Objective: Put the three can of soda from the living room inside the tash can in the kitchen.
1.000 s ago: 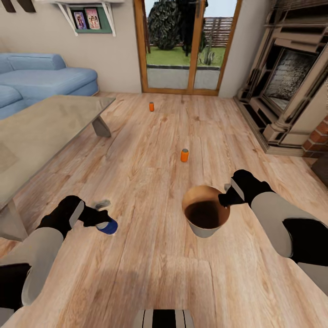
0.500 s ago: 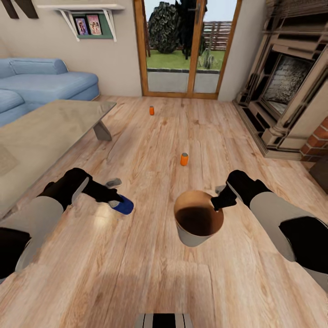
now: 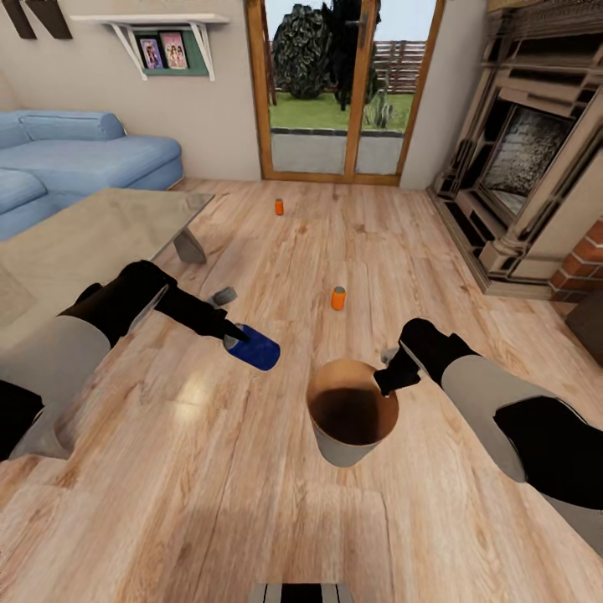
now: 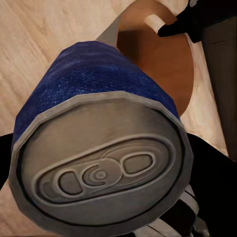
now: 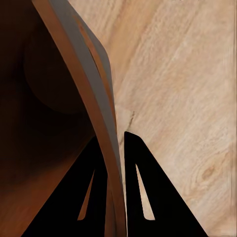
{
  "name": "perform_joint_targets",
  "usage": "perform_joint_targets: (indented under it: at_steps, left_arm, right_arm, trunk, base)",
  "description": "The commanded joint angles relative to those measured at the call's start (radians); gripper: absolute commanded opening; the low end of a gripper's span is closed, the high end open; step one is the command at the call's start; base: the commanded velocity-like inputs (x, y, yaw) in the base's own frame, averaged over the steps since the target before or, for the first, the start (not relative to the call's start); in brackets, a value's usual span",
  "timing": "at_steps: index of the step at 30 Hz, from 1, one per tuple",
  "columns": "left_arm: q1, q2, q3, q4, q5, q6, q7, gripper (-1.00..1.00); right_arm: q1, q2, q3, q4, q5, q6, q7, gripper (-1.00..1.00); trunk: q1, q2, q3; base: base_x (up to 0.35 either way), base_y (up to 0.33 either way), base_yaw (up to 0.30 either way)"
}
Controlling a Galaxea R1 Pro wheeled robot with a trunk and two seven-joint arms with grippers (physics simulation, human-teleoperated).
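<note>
In the living room, the robot's left gripper (image 3: 237, 337) clamps the dark blue soda can (image 3: 255, 347) above the wood plank floor (image 3: 251, 502), just short of the trash can (image 3: 351, 412). That bin is lifted by the right gripper (image 3: 387, 382), its fingers pinching the rim. Two orange soda cans are standing on the floor: one (image 3: 337, 298) just beyond the bin, the other (image 3: 279, 206) well apart, near the glass doors (image 3: 335, 88).

The blue can looks light, rigid and smooth-sided, best held across its middle as here; it could slip if the grip eased. The bin, held by one thin wall, seems apt to tip.

The left wrist view gives the can's grey top (image 4: 98, 175) with its pull-tab and the bin's copper-brown inside (image 4: 158, 64) beyond. The right wrist view shows one finger (image 5: 84, 197) inside the bin wall (image 5: 106, 143) and one outside.
</note>
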Motion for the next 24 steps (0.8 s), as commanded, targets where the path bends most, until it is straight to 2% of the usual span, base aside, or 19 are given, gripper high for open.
perform_joint_targets:
  at_steps: [1, 6, 9, 11, 16, 17, 18, 20, 24]
  left_arm:
    - [-0.002, -0.002, -0.021, -0.025, -0.004, 0.000, -0.030, -1.00]
    - [-0.004, -0.018, -0.058, -0.065, -0.006, 0.000, -0.076, -1.00]
    - [-0.005, -0.043, -0.091, -0.069, -0.008, 0.000, -0.086, -1.00]
    - [-0.005, -0.054, -0.101, -0.068, -0.009, 0.000, -0.087, -1.00]
    - [-0.004, -0.116, -0.120, -0.063, -0.014, 0.000, -0.087, -1.00]
    - [-0.003, -0.144, -0.128, -0.062, -0.034, 0.000, -0.085, -1.00]
    - [-0.003, -0.154, -0.131, -0.061, -0.045, 0.000, -0.085, -1.00]
    - [-0.002, -0.184, -0.138, -0.055, -0.105, 0.000, -0.082, -1.00]
    - [0.003, -0.202, -0.140, -0.049, -0.143, 0.000, -0.057, -1.00]
  right_arm:
    - [0.000, 0.008, -0.014, 0.003, -0.032, 0.007, 0.004, -1.00]
    - [0.001, 0.038, -0.014, 0.008, -0.032, 0.007, 0.001, -1.00]
    - [0.001, 0.071, -0.013, 0.009, -0.032, 0.007, -0.008, -1.00]
    - [0.001, 0.081, -0.013, 0.009, -0.032, 0.007, -0.009, -1.00]
    - [0.001, 0.116, -0.012, 0.008, -0.032, 0.007, -0.022, -1.00]
    - [0.001, 0.128, -0.012, 0.008, -0.032, 0.007, -0.031, -1.00]
    - [0.001, 0.131, -0.013, 0.008, -0.032, 0.007, -0.033, -1.00]
    - [0.001, 0.139, -0.013, 0.006, -0.032, 0.007, -0.039, -1.00]
    - [0.000, 0.145, -0.012, 0.001, -0.033, 0.007, -0.041, -1.00]
  trunk:
    - [-0.004, 0.007, 0.003]
    - [-0.023, 0.042, 0.019]
    - [-0.035, 0.063, 0.028]
    - [-0.042, 0.077, 0.035]
    - [-0.061, 0.112, 0.050]
    - [-0.061, 0.112, 0.050]
    - [-0.061, 0.112, 0.050]
    - [-0.061, 0.112, 0.050]
    - [-0.061, 0.112, 0.050]
  base:
    - [0.000, 0.000, 0.000]
    - [0.000, 0.000, 0.000]
    - [0.000, 0.000, 0.000]
    - [0.000, 0.000, 0.000]
    - [0.000, 0.000, 0.000]
    - [0.000, 0.000, 0.000]
    - [0.000, 0.000, 0.000]
    - [0.000, 0.000, 0.000]
    - [0.000, 0.000, 0.000]
